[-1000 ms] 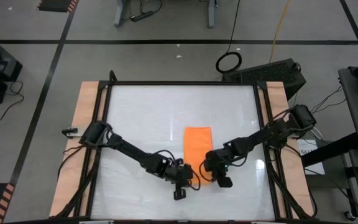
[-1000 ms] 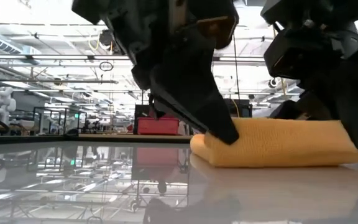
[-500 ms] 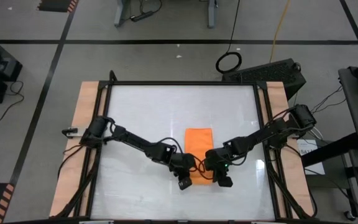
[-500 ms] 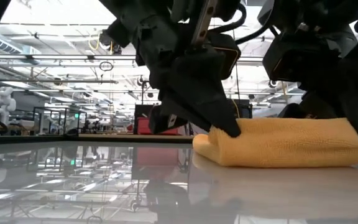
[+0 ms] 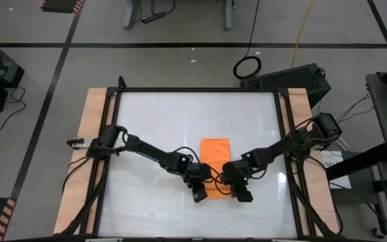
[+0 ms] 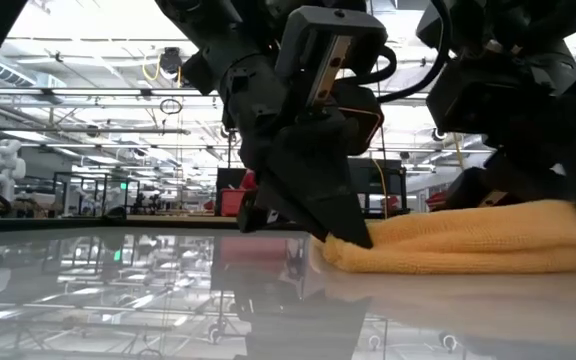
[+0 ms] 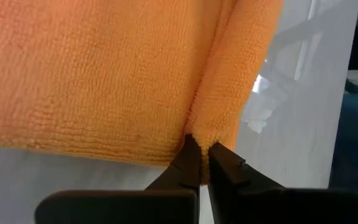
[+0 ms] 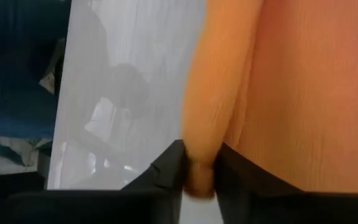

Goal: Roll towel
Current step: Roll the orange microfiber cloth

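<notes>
The orange towel lies flat on the white table, and its near end is rolled into a low roll that rests on the tabletop. My left gripper is shut at the roll's left end. My right gripper stands at the roll's right end, with the roll between its fingers. Both arms reach in slanting downward from the table's sides. My left gripper pinches the left end of the roll at its fingertips. It comes slanting down from the table's left side. The roll rests on the table. My right gripper has the roll's right end between its two fingers, one on each side. The fingers point along the roll, slanting down from the right. This end also rests on the table.
Bare glossy tabletop lies to the far side and left of the towel. Wooden strips and a black frame run along the table's sides. A cable ring and a black case sit on the floor beyond the far edge.
My left gripper has gone toward the table's right and far side, up to the roll's left end, rolling its wrist and sinking a little. In the low view the roll now lies lower and flatter than before. My right gripper has stayed in place.
</notes>
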